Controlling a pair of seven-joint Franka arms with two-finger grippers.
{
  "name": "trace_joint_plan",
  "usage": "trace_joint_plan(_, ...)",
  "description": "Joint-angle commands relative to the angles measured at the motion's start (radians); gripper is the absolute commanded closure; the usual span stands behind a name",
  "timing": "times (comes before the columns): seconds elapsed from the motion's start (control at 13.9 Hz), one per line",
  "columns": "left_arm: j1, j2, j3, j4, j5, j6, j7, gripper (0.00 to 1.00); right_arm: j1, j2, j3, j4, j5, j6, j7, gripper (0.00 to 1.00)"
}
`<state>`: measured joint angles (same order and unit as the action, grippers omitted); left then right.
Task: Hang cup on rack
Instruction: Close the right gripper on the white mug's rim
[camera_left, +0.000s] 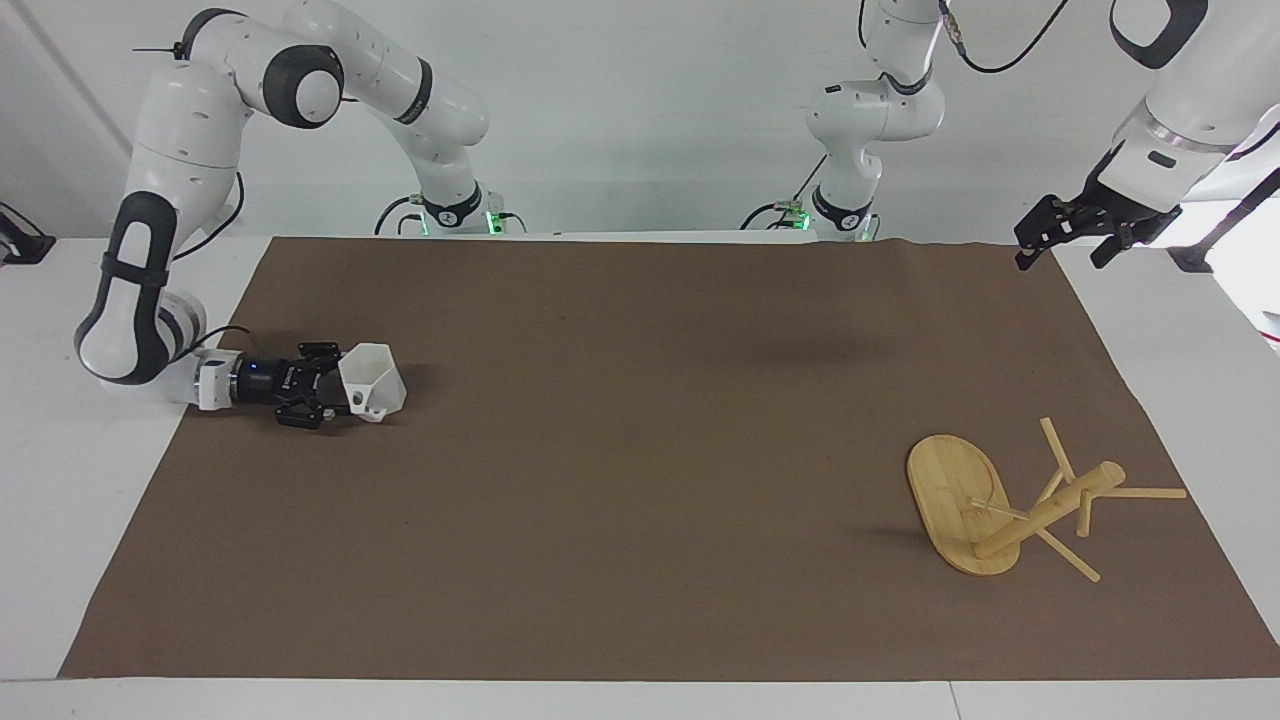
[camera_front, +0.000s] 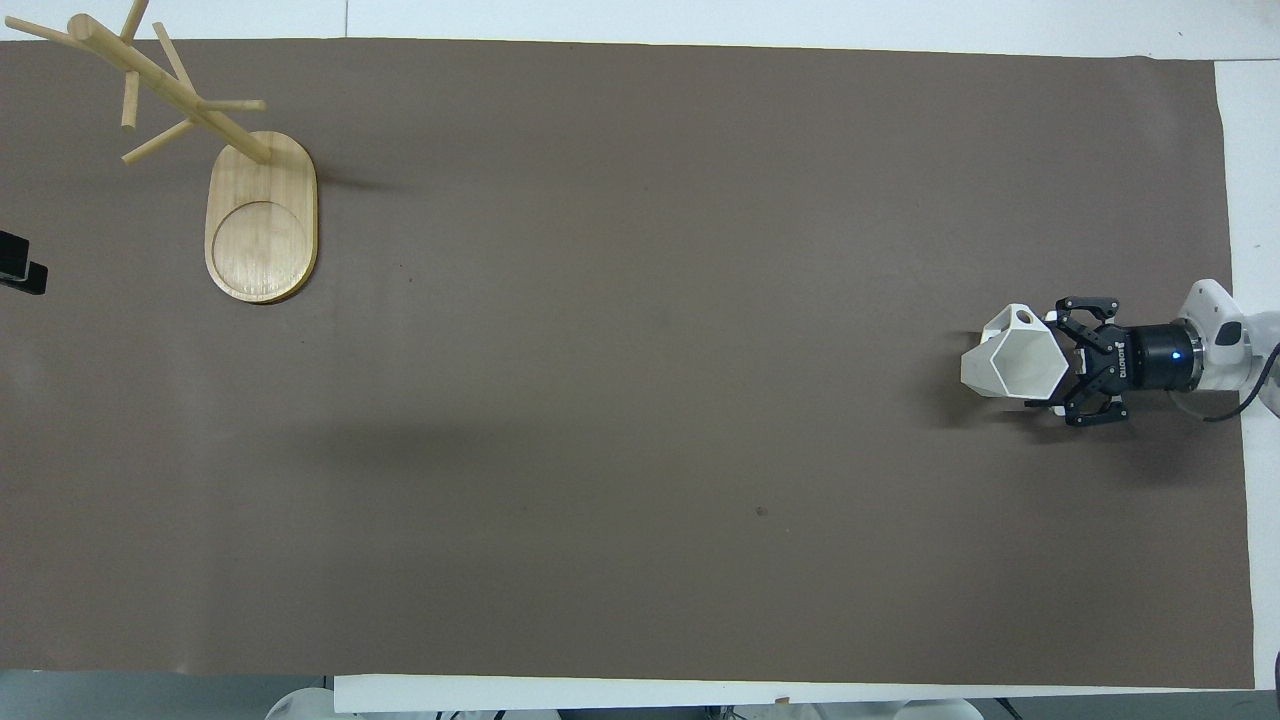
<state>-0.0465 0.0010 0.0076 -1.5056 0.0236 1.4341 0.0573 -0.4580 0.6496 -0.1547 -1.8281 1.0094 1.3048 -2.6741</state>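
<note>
The white faceted cup (camera_left: 374, 378) (camera_front: 1012, 362) stands on the brown mat at the right arm's end of the table, its blocky handle pointing away from the robots. My right gripper (camera_left: 338, 392) (camera_front: 1056, 362) lies low and level over the mat, open, with a finger on each side of the cup's lower body. The bamboo rack (camera_left: 1010, 510) (camera_front: 262, 215) stands at the left arm's end, farther from the robots, its pegs bare. My left gripper (camera_left: 1062, 240) waits, open and empty, raised over the mat's corner at its own end.
The brown mat (camera_left: 640, 450) covers most of the white table (camera_left: 90, 500). Its edge runs close beside the right gripper's wrist. The tip of the left gripper (camera_front: 18, 268) shows at the edge of the overhead view.
</note>
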Motion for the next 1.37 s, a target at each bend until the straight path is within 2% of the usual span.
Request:
trace_joint_plan(0.0,0.002,-0.027,0.002,-0.031,0.001,0.009,0.009,0.0,0.001,-0.031,0.0,-0.046,0.023,0.021,-0.004,0.01)
trace_joint_plan(0.72,0.003,-0.027,0.002,-0.031,0.001,0.006,0.009,0.0,0.038,-0.047,0.0,-0.092,0.025,0.021,-0.006,0.01)
trace_joint_plan(1.15,0.002,-0.027,0.002,-0.031,0.001,0.006,0.009,0.0,0.051,-0.048,0.0,-0.109,0.072,0.039,0.006,0.01)
trace_joint_plan(1.23,0.003,-0.027,0.002,-0.031,0.001,0.006,0.009,0.0,0.062,-0.047,0.0,-0.111,0.074,0.039,0.006,0.01)
trace_joint_plan(1.3,0.005,-0.029,0.003,-0.031,0.001,0.005,0.009,0.0,0.071,-0.05,0.0,-0.111,0.074,0.039,0.006,0.07)
